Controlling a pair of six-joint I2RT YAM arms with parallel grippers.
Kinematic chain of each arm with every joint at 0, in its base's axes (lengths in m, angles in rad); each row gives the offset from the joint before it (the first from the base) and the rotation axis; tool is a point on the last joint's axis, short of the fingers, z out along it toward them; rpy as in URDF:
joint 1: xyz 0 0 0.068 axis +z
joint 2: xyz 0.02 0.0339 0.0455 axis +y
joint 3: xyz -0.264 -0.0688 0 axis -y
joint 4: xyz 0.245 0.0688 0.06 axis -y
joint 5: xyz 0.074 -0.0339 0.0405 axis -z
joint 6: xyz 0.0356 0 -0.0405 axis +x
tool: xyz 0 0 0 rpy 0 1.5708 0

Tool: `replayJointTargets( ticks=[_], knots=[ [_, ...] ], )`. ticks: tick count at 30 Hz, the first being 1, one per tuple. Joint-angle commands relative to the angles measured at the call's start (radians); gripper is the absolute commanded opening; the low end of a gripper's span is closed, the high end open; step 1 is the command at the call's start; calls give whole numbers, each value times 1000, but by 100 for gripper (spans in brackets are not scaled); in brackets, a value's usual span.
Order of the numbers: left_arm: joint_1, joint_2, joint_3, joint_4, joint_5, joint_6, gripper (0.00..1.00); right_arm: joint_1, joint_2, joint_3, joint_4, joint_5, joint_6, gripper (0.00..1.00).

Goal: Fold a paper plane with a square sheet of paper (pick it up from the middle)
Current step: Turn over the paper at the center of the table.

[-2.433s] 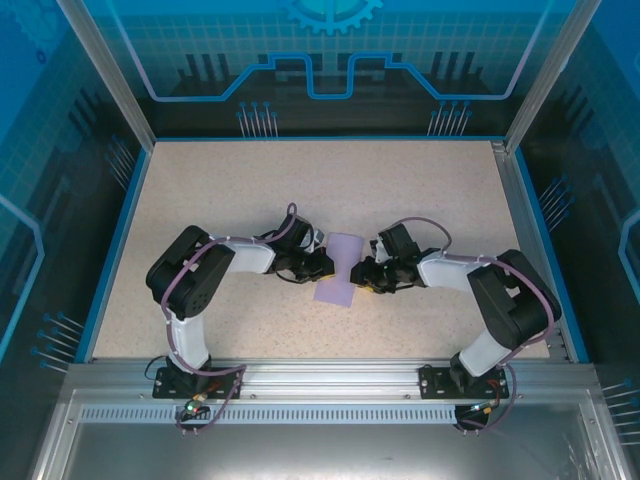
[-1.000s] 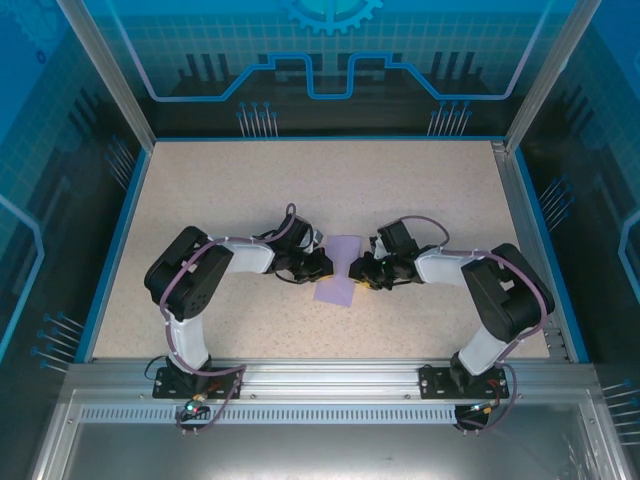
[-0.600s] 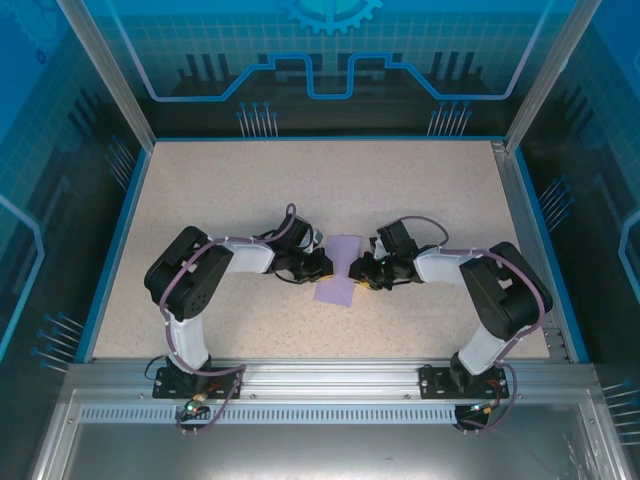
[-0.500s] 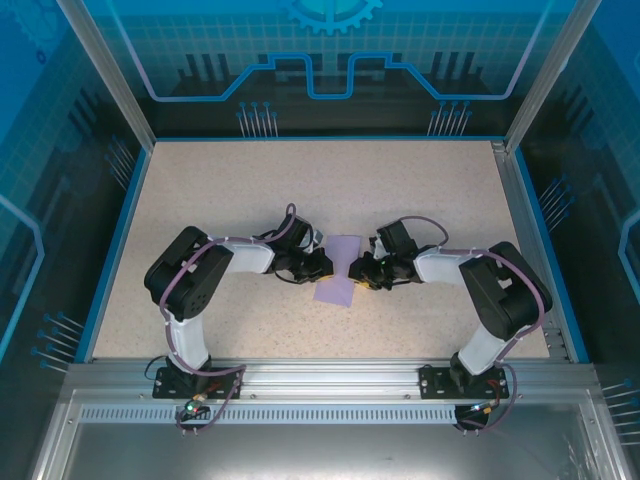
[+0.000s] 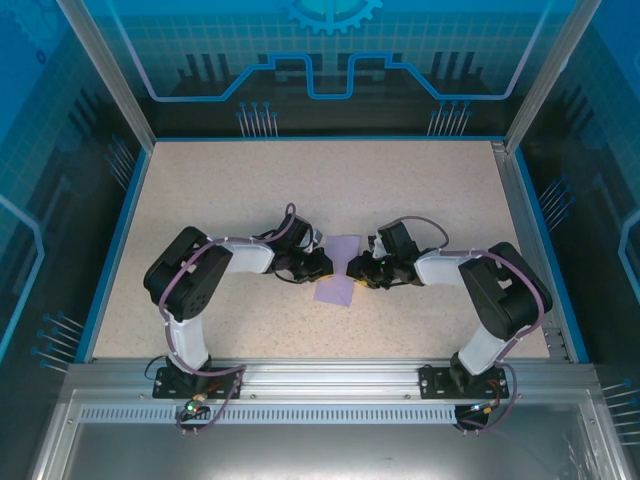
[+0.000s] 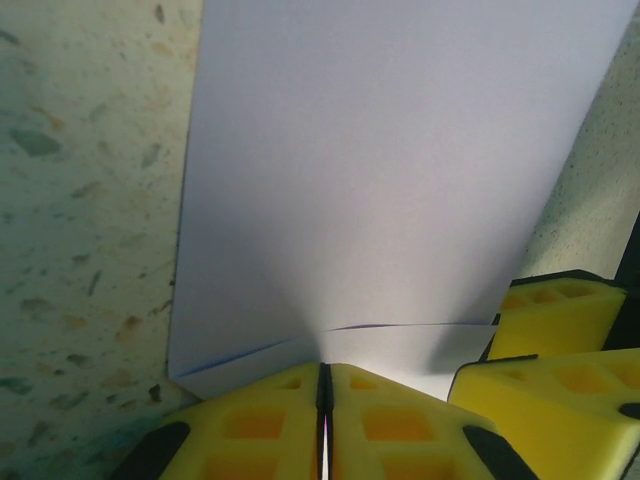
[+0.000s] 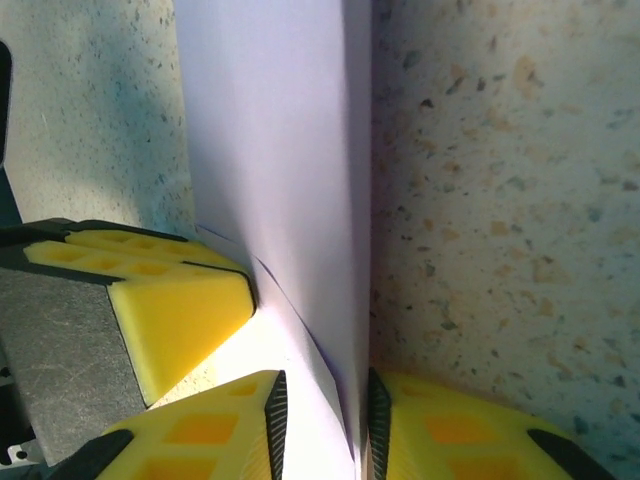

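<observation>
The pale-purple square sheet of paper [image 5: 337, 287] lies mid-table, squeezed to a narrow waist between both grippers. My left gripper [image 5: 324, 266] holds its left edge; in the left wrist view the yellow pads [image 6: 260, 420] meet, with the sheet [image 6: 390, 170] pinched at their seam [image 6: 323, 385] and a crease running off to each side. My right gripper [image 5: 359, 270] is part open around the opposite edge. There the pads [image 7: 450, 430] stand a little apart, and a raised fold of the sheet [image 7: 270, 150] fills the gap at my right gripper [image 7: 322, 405]. No paper plane shape shows.
The speckled beige table [image 5: 300, 190] is bordered by blue edging and aluminium posts [image 5: 105, 70]. The two grippers nearly touch: a left finger [image 7: 170, 300] sits close beside the right jaws, and a right finger [image 6: 555, 320] shows at the left gripper's side.
Almost nothing has moved. The right gripper has crept slightly toward the sheet and the left gripper, and the paper's waist looks a touch tighter. The left arm holds still.
</observation>
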Motion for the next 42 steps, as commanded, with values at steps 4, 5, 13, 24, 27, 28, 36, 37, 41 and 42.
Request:
replayJointTargets(
  ticks=[4, 5, 13, 24, 27, 28, 36, 37, 41, 42],
  knots=[
    [1, -36, -2, -9, -15, -16, 14, 5, 3, -30, 62, -55, -26, 29],
    [1, -37, -2, -8, -15, -16, 14, 5, 6, -29, 71, -63, -30, 28],
    [1, -77, -21, 5, -32, -29, 15, 12, 22, -14, 85, -68, -49, 19],
    [8, -427, -118, -99, -325, -22, 28, 14, -248, 169, -457, 114, -327, 7],
    [15, -532, -145, -154, -435, -20, 33, 26, -320, 290, -750, 313, -407, 8],
    [17, -566, -157, -170, -470, -22, 35, 36, -331, 345, -857, 408, -424, 8],
    [50, -740, -226, -255, -670, -52, 47, 202, -199, 691, -1458, 1080, -324, 6],
    [52, -756, -230, -272, -688, -61, 48, 225, -173, 710, -1473, 1104, -307, 6],
    [61, -808, -248, -317, -730, -74, 51, 304, -23, 764, -1442, 1062, -275, 7],
    [62, -819, -252, -327, -740, -76, 52, 317, 25, 777, -1427, 1039, -271, 7]
  ],
)
